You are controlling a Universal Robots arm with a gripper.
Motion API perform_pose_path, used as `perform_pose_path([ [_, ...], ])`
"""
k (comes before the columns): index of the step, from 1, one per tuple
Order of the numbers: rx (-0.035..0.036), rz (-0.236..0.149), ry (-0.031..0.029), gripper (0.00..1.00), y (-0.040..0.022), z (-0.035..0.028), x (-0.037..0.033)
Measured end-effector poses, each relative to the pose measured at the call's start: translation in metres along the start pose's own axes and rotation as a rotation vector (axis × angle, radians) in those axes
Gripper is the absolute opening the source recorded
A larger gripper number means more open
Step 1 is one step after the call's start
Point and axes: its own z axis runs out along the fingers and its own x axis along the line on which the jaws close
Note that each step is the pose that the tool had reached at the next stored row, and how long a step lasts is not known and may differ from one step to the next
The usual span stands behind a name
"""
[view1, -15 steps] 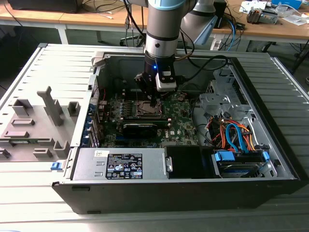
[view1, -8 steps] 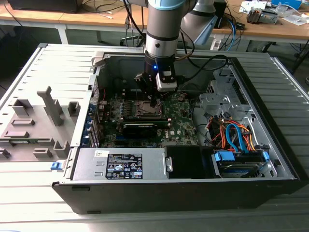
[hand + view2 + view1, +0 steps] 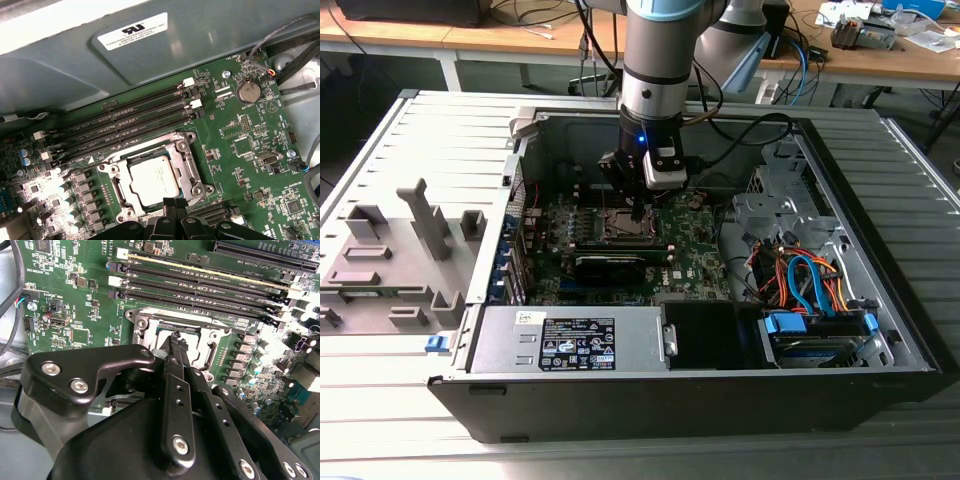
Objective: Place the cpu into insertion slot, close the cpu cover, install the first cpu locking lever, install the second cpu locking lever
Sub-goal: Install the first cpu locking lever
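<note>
In the exterior view I am watching the gripper hanging low inside the open computer case. It sits right over the insertion slot on the green board, with the long black card just beside the slot on the near side.

In the second wrist view I am looking down the gripper. The two fingers are pressed together with nothing between them that I can make out. Their tips are sitting over the silver rim of the insertion slot, close above it. I cannot tell whether they are touching it.

In the first wrist view I am seeing the cpu lying flat and square in the insertion slot. The cpu cover appears to be lying down around it like a frame. The closed fingertips of the gripper are at the slot's edge away from the memory slots. I cannot tell whether either locking lever is latched.

I judge the lever work to be the step in hand. To do it well, I am thinking slow, straight pressure with the closed tips on the lever alone. The tips should be staying off the cpu and the small parts beside the slot.
</note>
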Motion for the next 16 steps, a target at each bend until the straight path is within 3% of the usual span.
perform_pose_path([
  [16,0.0000,-0.008,-0.0005,0.11,0.0000,0.0000,0.0000],
])
